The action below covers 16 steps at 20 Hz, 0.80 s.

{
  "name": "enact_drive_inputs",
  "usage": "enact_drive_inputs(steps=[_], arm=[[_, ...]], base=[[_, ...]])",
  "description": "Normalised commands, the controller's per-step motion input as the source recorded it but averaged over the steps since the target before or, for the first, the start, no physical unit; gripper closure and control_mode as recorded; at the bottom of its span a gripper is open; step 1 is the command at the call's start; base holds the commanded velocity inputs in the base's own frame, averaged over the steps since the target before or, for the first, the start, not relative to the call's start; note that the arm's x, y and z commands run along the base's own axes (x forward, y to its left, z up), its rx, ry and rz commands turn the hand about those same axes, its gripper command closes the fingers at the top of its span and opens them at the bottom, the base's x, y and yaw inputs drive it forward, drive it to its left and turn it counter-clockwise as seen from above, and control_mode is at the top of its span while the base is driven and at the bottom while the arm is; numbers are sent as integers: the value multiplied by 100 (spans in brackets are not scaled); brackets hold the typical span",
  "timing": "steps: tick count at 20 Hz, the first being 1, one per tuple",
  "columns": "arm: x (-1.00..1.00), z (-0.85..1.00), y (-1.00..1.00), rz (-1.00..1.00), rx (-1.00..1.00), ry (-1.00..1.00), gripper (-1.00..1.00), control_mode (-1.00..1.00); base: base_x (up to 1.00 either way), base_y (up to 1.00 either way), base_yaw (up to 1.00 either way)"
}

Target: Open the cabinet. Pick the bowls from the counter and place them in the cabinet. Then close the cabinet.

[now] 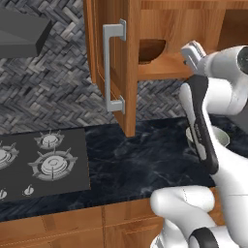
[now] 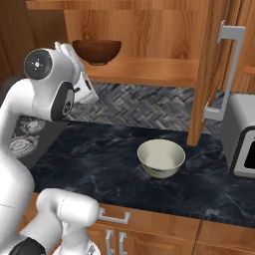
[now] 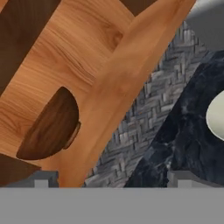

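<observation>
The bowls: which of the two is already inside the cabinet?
The dark wooden bowl stands on the shelf of the cabinet. The cream bowl is not inside; it sits on the black counter below, in front of the open door.

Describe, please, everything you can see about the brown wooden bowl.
The brown wooden bowl is small, round and dark reddish-brown, with a visible grain and a low foot ring under it, seen in the hand view. It stands upright on the shelf of the open cabinet, near the shelf's left end. It looks empty as far as its inside shows. Only the shelf touches it; the open gripper is just in front of it, apart from it.
</observation>
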Motion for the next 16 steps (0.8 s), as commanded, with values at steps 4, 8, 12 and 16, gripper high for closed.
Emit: enact_drive_inputs(steps=[4, 8, 12, 16], arm=[[-100, 0, -20, 1, 0, -1, -100, -100], [-100, -9, -25, 0, 0, 0, -100, -100], [-87, -32, -8, 0, 0, 1, -100, -100], [-24, -54, 0, 0, 0, 13, -100, -100]], base=[[0, 0, 0], [0, 0, 0], [0, 0, 0], [0, 0, 0]])
